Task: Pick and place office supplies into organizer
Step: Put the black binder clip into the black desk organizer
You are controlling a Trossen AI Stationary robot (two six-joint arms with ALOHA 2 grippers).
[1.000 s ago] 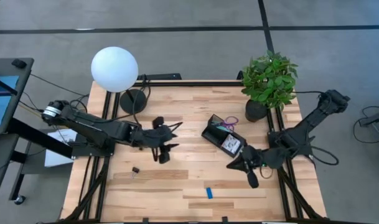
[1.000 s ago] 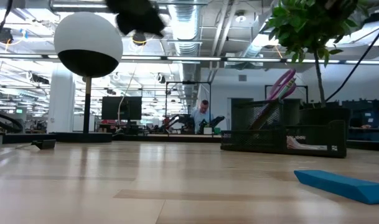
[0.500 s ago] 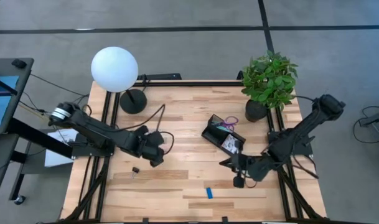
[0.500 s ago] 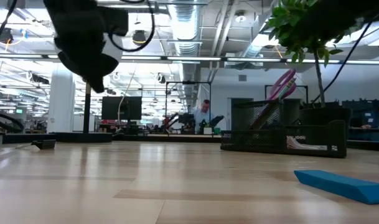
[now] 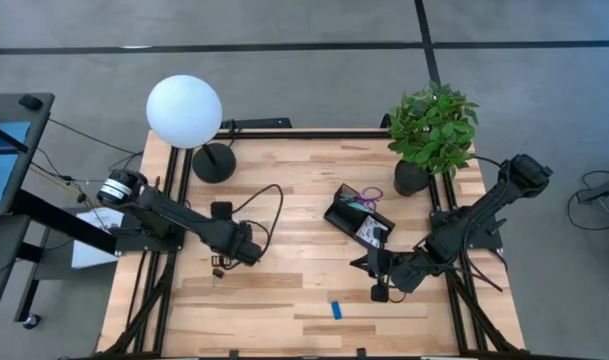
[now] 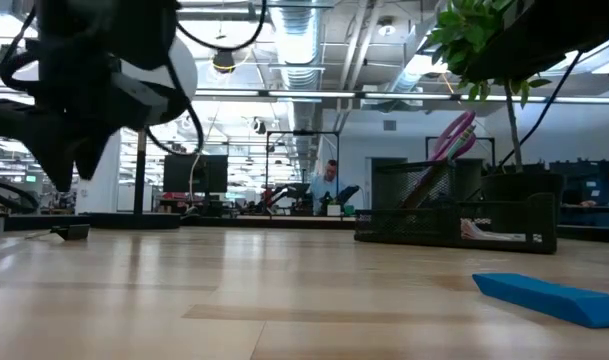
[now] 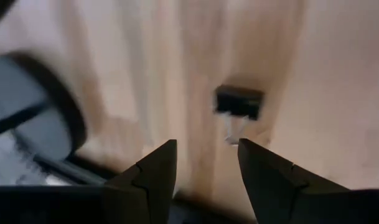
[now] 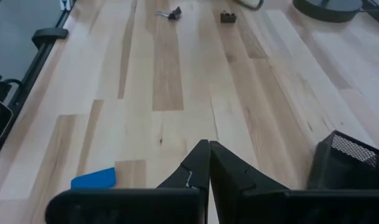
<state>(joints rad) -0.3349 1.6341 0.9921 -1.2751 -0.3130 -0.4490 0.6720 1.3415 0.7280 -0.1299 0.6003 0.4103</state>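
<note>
One black organizer point(image 5: 357, 217) stands on the wooden counter point(image 5: 304, 290), near the potted plant point(image 5: 432, 130). It holds one pair of purple-handled scissors point(image 5: 365, 197) in its taller back section and one white patterned packet point(image 5: 371, 232) in its low front tray. Two loose items remain on the counter: one blue block point(image 5: 336, 310), well apart from the organizer toward the counter's front edge, and one small black clip point(image 5: 217, 272), well apart from the organizer on the side of the globe lamp point(image 5: 185, 111).

Two arms are present. The left gripper point(image 5: 227, 266) is positioned just beside the black clip, between the lamp base and the counter's front edge. In the left wrist view its fingers point(image 7: 153, 174) stand parted with nothing between them, and the clip point(image 7: 239, 102) lies on the counter just beyond the fingertips, not touched.

The right gripper point(image 5: 378, 292) is positioned near the organizer's front tray, between the organizer and the blue block. In the right wrist view its fingers point(image 8: 198, 163) are pressed together and hold nothing; the blue block point(image 8: 93, 178) lies apart from them.
</note>
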